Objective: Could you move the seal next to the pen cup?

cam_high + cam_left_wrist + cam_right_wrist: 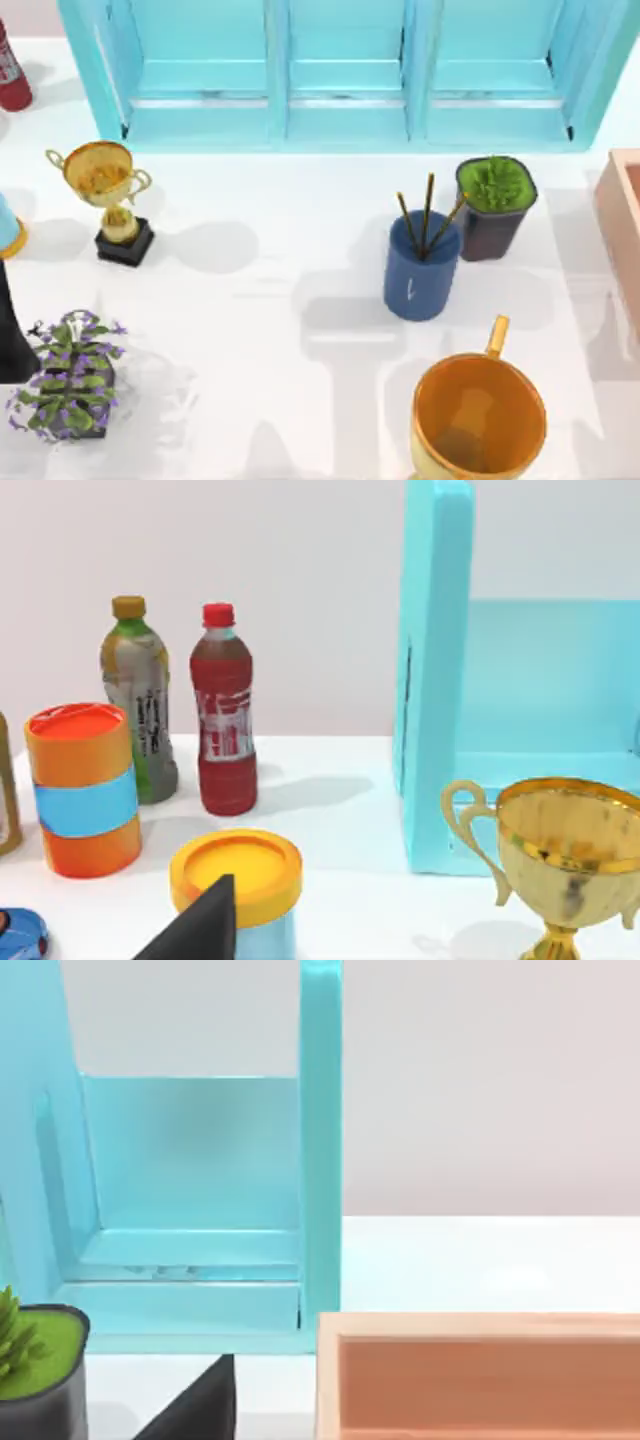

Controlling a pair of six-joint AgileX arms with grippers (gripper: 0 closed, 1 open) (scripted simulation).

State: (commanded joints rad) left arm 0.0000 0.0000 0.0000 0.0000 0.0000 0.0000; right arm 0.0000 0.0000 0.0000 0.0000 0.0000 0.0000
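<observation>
We see the dark blue pen cup (421, 272), pencils sticking out, white mark on its side; gripper states, we cannot tell.

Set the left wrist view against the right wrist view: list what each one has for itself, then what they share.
Left wrist view's own: a green bottle, a red bottle, an orange can with a blue band, a yellow-lidded tub and the gold trophy.
Right wrist view's own: a dark pot of green plant and a wooden box.
Shared: the light blue shelf and the white table.
</observation>
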